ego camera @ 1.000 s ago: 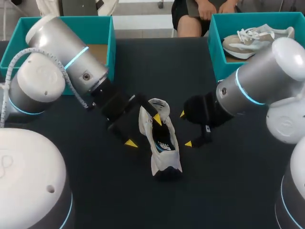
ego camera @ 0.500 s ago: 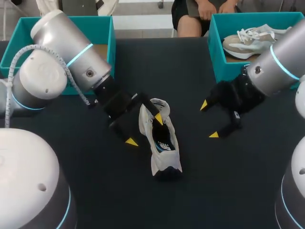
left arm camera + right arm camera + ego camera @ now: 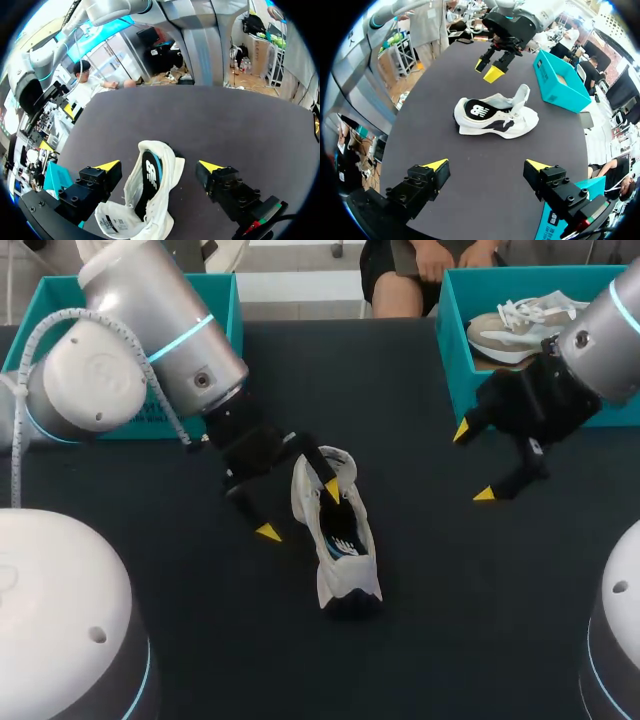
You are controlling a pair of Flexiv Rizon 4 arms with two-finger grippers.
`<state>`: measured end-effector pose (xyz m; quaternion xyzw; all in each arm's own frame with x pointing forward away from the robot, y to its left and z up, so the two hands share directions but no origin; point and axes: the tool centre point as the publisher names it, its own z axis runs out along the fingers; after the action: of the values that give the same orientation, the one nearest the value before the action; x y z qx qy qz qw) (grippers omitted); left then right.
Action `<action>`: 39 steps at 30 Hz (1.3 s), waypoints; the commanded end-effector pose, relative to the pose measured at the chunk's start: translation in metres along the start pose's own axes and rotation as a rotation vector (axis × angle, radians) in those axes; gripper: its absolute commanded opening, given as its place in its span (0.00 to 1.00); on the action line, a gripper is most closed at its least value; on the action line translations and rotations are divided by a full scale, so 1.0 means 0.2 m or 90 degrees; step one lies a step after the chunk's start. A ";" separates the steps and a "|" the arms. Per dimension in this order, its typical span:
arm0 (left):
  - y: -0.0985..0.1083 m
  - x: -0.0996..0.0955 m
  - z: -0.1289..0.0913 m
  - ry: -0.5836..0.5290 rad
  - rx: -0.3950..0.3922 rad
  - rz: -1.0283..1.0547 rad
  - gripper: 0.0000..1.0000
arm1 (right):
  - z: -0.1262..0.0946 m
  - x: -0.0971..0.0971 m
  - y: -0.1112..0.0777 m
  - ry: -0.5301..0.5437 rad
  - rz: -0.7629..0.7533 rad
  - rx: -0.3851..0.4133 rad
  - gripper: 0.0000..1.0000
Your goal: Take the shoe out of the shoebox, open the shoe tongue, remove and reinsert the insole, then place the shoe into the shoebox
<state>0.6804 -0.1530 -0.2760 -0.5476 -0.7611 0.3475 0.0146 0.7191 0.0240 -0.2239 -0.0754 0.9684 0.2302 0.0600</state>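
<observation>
Head view first: the white shoe [image 3: 335, 540] sits on its sole out on the dark table [image 3: 430, 620], well apart from both teal boxes, with its tongue [image 3: 338, 462] flipped up and the dark insole [image 3: 342, 538] lying inside, as far as I can see. My left gripper [image 3: 299, 511] hangs over it, fingers spread wide and gripping nothing. From its own wrist view the shoe lies between the two yellow tips with a gap on each side. My right gripper [image 3: 473, 462] is off near the right shoebox [image 3: 447, 350], also wide open and empty. That box has a beige shoe [image 3: 530, 320] in it, and the left shoebox [image 3: 222, 310] sits partly behind my left arm. Now the worry: if I close the left fingers from this straddle, I reckon they pinch the side walls together and clamp the insole in place instead of freeing it. Or one tip lands first and skates the light shoe across the table. That tongue could also flop back over the opening, since nothing is holding it. As for writing, there is a white logo [image 3: 151, 180] on the insole and a label [image 3: 111, 222] with small print under the tongue, too fine for me to make out.
</observation>
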 end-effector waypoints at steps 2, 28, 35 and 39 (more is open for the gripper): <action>0.03 -0.04 0.01 0.079 -0.020 0.003 1.00 | -0.09 0.04 0.02 -0.010 0.004 0.014 1.00; 0.14 -0.21 0.20 0.243 -0.162 0.131 0.00 | -0.09 0.04 0.02 -0.010 0.004 0.014 1.00; 0.22 -0.15 0.19 0.293 -0.196 0.135 0.00 | -0.09 0.04 0.02 -0.010 0.004 0.014 1.00; 0.25 -0.10 0.21 0.320 -0.210 0.141 0.00 | -0.09 0.04 0.02 -0.010 0.004 0.014 1.00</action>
<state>0.7138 -0.1793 -0.3260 -0.6915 -0.7143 0.0867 0.0640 0.7081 0.0184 -0.2067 -0.0701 0.9703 0.2212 0.0678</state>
